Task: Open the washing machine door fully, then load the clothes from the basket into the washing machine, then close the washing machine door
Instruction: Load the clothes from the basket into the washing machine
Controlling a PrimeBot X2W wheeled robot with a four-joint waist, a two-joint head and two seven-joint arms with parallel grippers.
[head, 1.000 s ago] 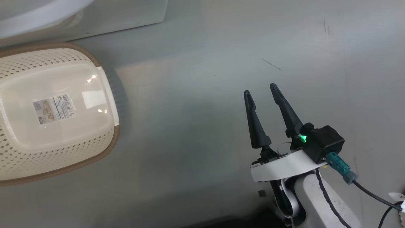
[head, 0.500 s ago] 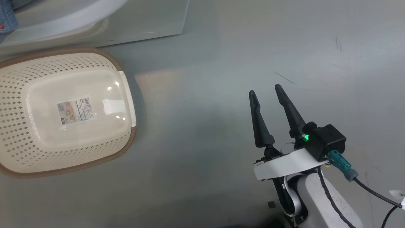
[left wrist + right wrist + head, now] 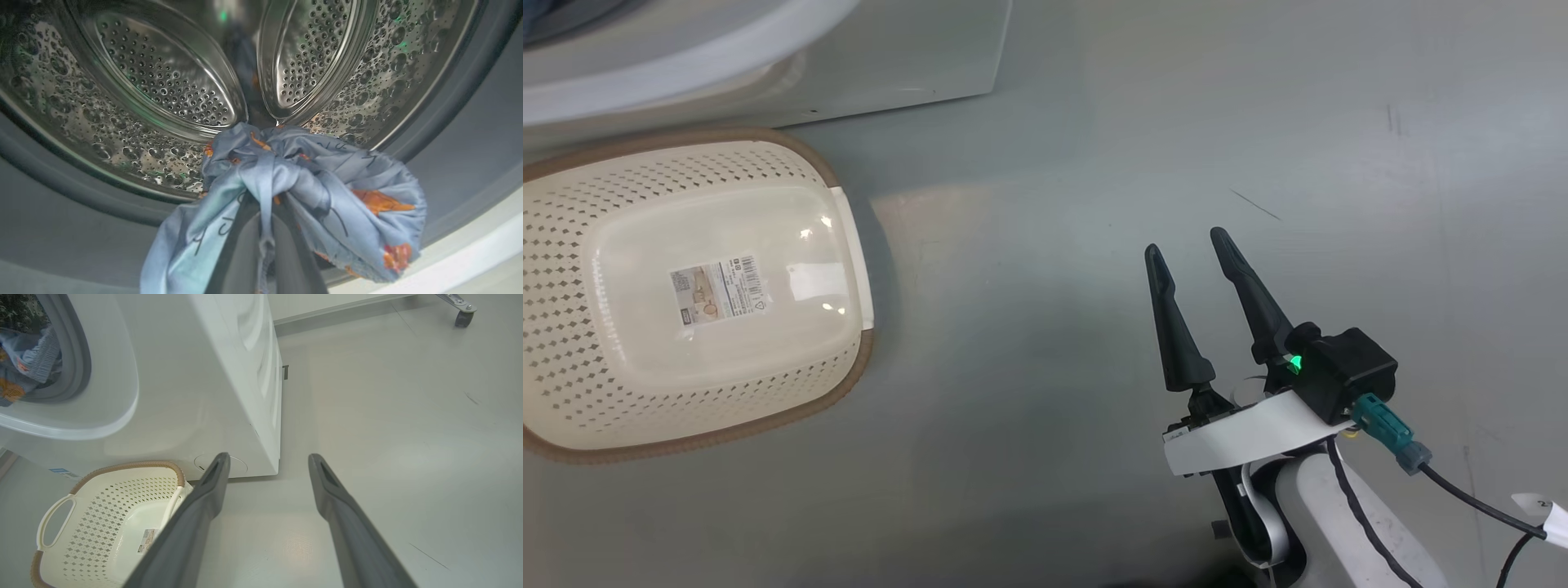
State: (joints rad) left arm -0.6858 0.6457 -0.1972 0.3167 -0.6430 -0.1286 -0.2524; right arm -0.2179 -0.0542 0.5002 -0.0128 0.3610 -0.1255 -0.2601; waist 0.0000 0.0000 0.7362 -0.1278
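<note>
In the left wrist view my left gripper [image 3: 264, 201] reaches into the washing machine's steel drum [image 3: 163, 94]. It is shut on the clothes [image 3: 327, 183], a light blue bundle with orange figures bunched over its fingertips, with a strip pinched between the fingers. The cream basket [image 3: 686, 294] stands on the floor in front of the washing machine [image 3: 768, 57], with just its label sticker inside. My right gripper [image 3: 1184, 241] hovers open over bare floor, well right of the basket. Its wrist view shows the basket [image 3: 106, 514], the washing machine [image 3: 196, 375] and clothes [image 3: 24, 363] in the opening. The door is out of view.
A grey gasket [image 3: 81, 212] rings the drum mouth. Grey floor [image 3: 1094, 122] stretches right of the machine's corner. A caster wheel [image 3: 463, 316] of some frame stands far off. A black cable [image 3: 1478, 502] trails from my right wrist.
The head camera shifted, so the basket and machine sit further right in its view. Blue cloth seen at that view's top left corner half a second ago has left it. The right gripper stays open.
</note>
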